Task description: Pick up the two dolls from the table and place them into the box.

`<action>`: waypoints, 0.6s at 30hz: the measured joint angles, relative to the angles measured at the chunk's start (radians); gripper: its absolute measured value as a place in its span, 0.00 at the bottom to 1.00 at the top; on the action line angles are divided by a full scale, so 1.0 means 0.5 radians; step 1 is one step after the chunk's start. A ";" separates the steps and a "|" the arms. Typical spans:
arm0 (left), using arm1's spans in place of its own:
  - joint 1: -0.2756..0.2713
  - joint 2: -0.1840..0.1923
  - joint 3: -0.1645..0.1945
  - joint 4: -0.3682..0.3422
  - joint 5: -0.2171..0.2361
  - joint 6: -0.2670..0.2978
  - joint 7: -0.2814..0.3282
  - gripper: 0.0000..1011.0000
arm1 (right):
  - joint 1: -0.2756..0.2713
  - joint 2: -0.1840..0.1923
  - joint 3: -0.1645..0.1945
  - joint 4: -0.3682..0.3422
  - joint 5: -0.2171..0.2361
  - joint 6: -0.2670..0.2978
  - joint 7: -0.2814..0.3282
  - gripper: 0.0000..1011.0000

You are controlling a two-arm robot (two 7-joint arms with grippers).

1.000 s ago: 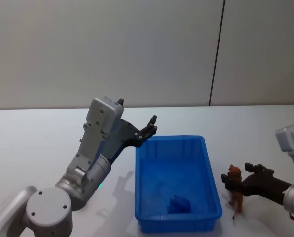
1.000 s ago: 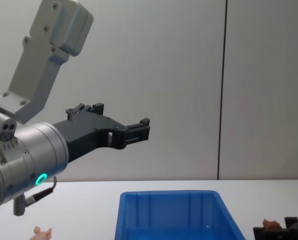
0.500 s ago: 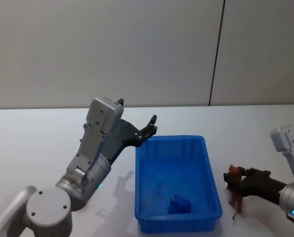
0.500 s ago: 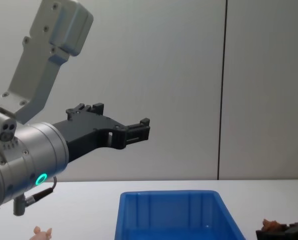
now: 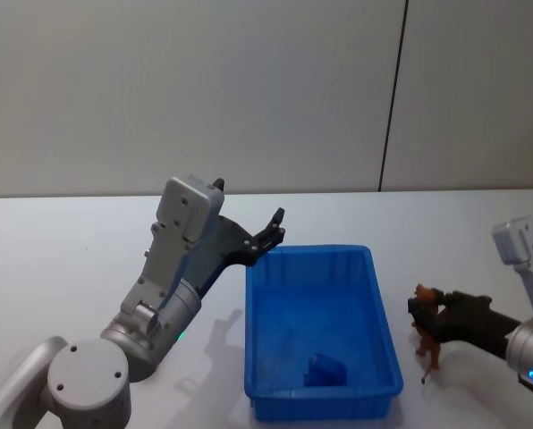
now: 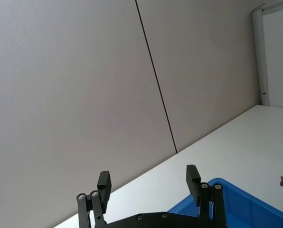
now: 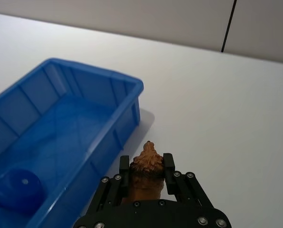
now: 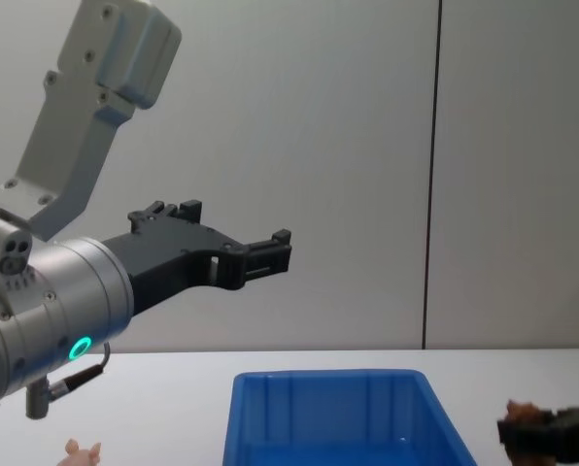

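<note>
The shaggy brown doll (image 5: 426,323) is pinched between the fingers of my right gripper (image 5: 425,315), just right of the blue box (image 5: 320,251). In the right wrist view the doll's head (image 7: 144,164) sticks up between the pads of the shut gripper (image 7: 146,163), with the box rim (image 7: 132,84) close on the left. My left gripper (image 5: 271,231) hangs open and empty in the air above the box's far left corner, raised high in the chest view (image 8: 270,254). The pale pink doll (image 8: 81,450) lies on the white table (image 5: 61,241) to the left of the box.
A small blue object (image 5: 325,368) lies inside the box near its front wall and also shows in the right wrist view (image 7: 18,190). A plain wall with a dark vertical seam (image 5: 392,98) stands behind the table. The tabletop right of the box is bare except for the brown doll in my right gripper.
My right gripper has drawn in around the brown doll. The left arm has not moved.
</note>
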 joint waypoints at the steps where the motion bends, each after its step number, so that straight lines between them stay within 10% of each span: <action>1: 0.000 0.000 0.000 0.000 0.000 0.000 0.000 0.99 | 0.002 0.000 0.001 -0.005 0.000 -0.009 -0.002 0.40; 18: 0.000 0.000 0.000 0.000 0.000 0.000 0.000 0.99 | 0.125 -0.062 0.000 -0.125 0.011 -0.216 0.045 0.40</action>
